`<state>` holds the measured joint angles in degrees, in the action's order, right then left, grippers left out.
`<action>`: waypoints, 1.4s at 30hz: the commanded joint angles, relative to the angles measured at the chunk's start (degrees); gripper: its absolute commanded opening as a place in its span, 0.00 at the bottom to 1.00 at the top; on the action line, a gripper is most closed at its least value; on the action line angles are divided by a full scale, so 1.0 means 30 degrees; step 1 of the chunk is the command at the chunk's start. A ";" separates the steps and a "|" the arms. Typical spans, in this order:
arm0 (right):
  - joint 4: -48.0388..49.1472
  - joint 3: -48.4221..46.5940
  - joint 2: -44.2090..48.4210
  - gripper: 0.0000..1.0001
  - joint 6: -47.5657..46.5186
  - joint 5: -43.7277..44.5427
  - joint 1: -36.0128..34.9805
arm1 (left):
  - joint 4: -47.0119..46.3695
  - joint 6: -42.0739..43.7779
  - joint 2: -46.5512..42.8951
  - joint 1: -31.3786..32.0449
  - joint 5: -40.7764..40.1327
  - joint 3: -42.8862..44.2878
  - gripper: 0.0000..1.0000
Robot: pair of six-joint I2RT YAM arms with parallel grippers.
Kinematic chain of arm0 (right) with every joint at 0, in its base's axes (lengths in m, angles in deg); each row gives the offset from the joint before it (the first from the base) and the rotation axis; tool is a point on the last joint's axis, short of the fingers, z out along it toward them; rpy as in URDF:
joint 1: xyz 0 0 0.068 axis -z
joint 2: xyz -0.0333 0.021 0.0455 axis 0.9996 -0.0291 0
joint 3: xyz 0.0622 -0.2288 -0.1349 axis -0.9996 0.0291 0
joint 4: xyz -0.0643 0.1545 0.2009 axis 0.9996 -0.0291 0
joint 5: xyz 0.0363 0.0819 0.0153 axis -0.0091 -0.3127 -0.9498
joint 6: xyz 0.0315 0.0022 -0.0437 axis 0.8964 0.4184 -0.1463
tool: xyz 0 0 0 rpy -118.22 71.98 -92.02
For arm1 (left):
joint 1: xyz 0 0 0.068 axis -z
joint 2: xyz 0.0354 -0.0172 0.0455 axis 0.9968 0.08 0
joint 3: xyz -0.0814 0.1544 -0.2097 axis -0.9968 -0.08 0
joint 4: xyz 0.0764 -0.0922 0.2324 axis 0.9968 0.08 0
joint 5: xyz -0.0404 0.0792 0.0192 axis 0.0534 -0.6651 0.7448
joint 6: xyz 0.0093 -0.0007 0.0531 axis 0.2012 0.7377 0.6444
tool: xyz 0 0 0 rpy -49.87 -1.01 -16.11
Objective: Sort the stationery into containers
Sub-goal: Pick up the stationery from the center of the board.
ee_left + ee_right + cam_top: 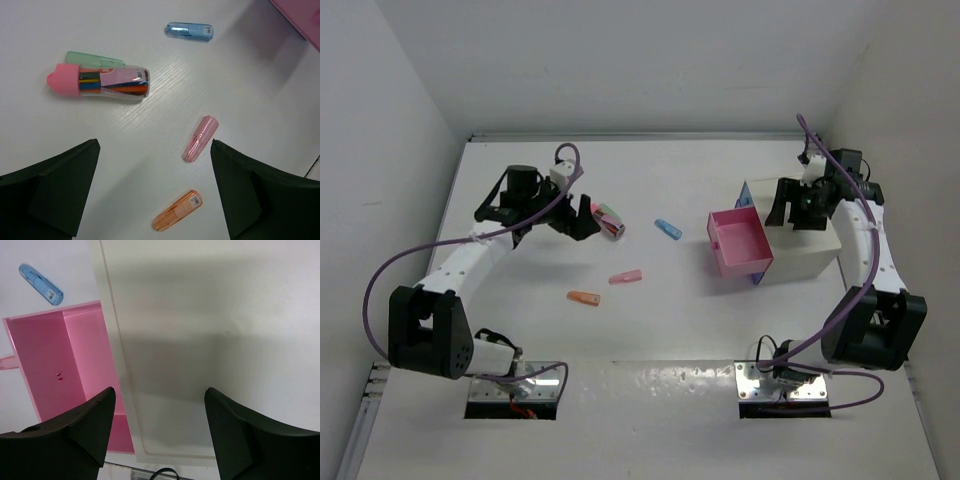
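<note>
- While the left gripper (155, 145) hangs over the table (240, 90) with its jaws wide apart and gripping nothing, a pink piece (200, 138) lies between them, close to the right finger.
- Nearer the wrist, an orange piece (178, 217) also lies in the gap.
- Ahead of the left finger lies a pink-capped clear cylinder (100, 82), with a mint green piece (95, 59) touching its far side.
- Farther ahead lies a blue piece (190, 31).
- Right gripper (160, 392): jaws apart and empty, above the top of the white cabinet (210, 330).
- Outside its left finger, the pink drawer (45, 360) stands pulled out.
</note>
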<state>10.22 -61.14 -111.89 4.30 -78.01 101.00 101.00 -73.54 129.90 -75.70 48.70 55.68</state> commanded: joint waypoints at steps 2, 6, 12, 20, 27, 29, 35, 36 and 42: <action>-0.0138 -0.0258 0.0571 0.72 0.0070 0.0174 0.0114 | 0.0187 0.0872 -0.0607 -0.0865 0.1996 -0.0540 1.00; -0.0226 -0.0229 0.0629 0.71 0.0070 0.0173 0.0114 | -0.0106 0.1514 -0.1073 -0.1216 0.1909 -0.1242 1.00; -0.0255 -0.0112 0.0747 0.71 -0.0047 0.0144 0.0114 | 0.0067 0.2888 -0.1632 -0.1627 0.2521 -0.1596 0.99; -0.0488 -0.0609 0.0513 0.70 -0.0106 -0.0061 0.0114 | 0.1065 0.4240 -0.1046 -0.2505 0.3667 -0.1596 0.98; -0.0694 -0.0990 0.0249 0.69 -0.0426 -0.0295 0.0143 | 0.1766 0.5032 -0.0461 -0.3209 0.3402 -0.1303 0.95; -0.0695 -0.1019 0.0190 0.69 -0.0603 -0.0383 0.0114 | 0.1827 0.5090 -0.0139 -0.3209 0.3519 -0.1216 0.94; -0.1104 -0.2042 -0.0131 0.68 -0.1305 -0.0471 0.0114 | 0.1127 0.4478 0.0418 -0.3707 0.3053 -0.0893 0.93; -0.1163 -0.2219 -0.0277 0.68 -0.1365 -0.0471 0.0114 | 0.0892 0.4301 0.0505 -0.3707 0.2935 -0.0922 0.93; -0.1895 -0.3333 -0.1069 0.68 -0.2273 -0.0267 0.0114 | -0.0283 0.3976 0.0828 -0.3707 0.3314 -0.1449 0.91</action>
<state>5.58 -68.13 -114.10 -0.29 -78.67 101.00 103.58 -61.47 132.32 -86.30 57.18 50.78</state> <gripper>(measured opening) 0.686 0.911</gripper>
